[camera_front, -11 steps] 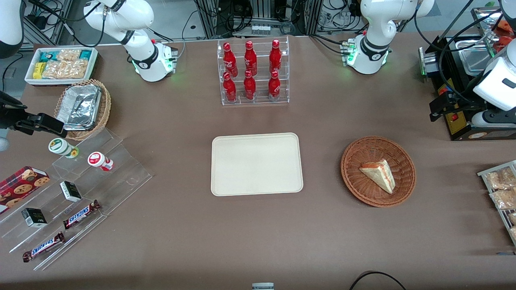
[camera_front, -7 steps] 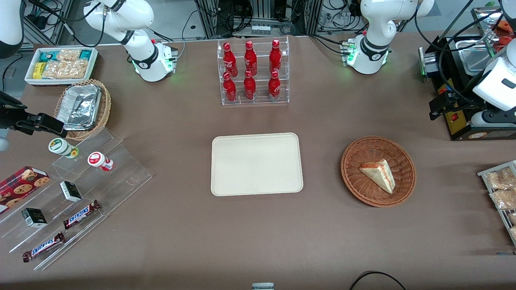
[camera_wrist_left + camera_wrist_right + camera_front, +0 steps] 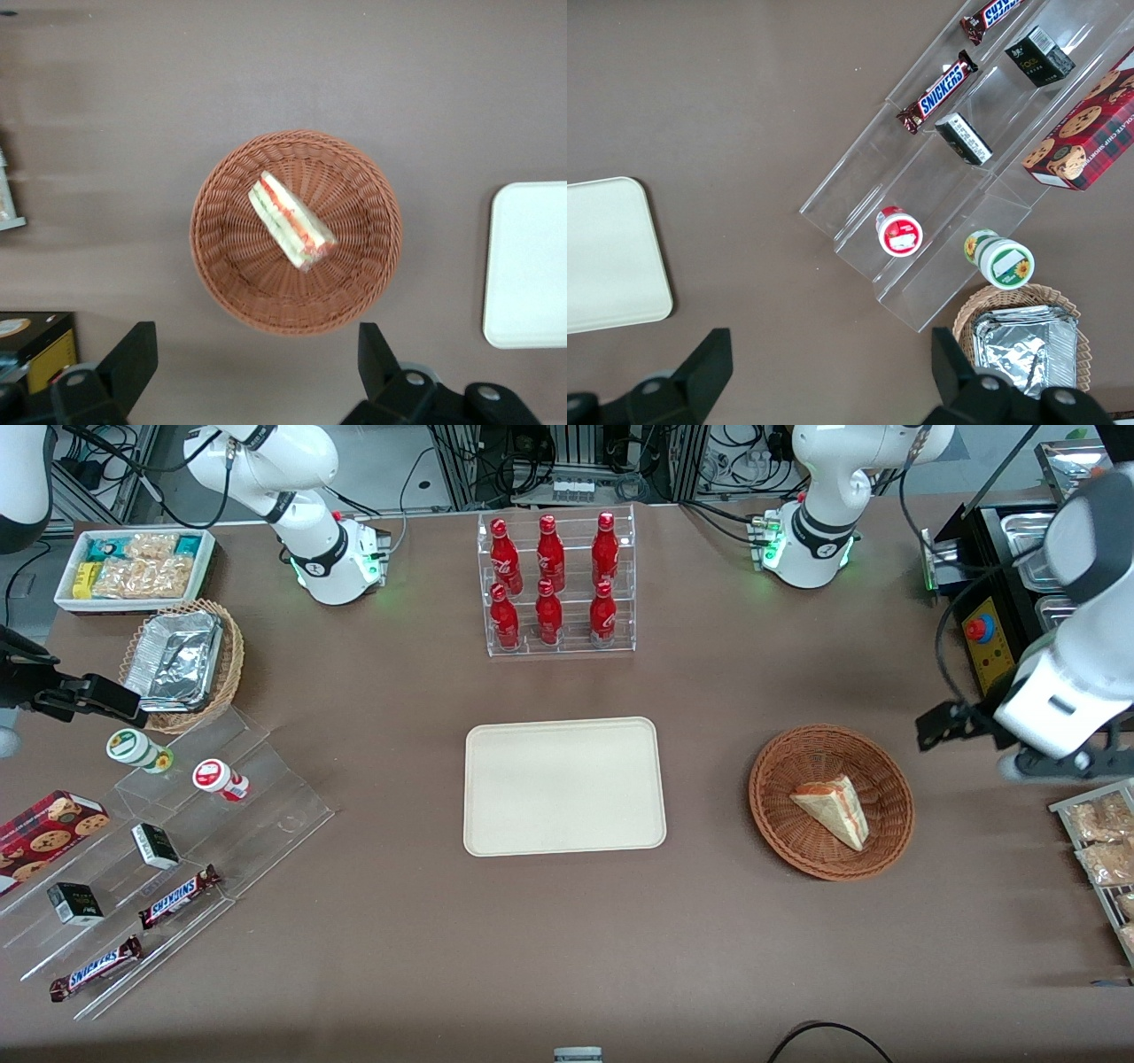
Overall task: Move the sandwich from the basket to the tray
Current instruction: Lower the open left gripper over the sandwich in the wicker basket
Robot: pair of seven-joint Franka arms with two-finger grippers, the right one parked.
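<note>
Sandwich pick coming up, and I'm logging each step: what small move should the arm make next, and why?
Probably bring the tool over the sandwich and start down. The tool is open and holds nothing, up above the table beside the basket toward the working arm's end. The sandwich lies loose in the basket and the tray is bare.

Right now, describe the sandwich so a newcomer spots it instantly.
Find the cream tray mid-table; toward the working arm's end sits a reddish-brown wicker basket. The open gripper hovers beside it. Inside lies the sandwich, a pale triangular wedge, red and green filling, the basket's only item.
</note>
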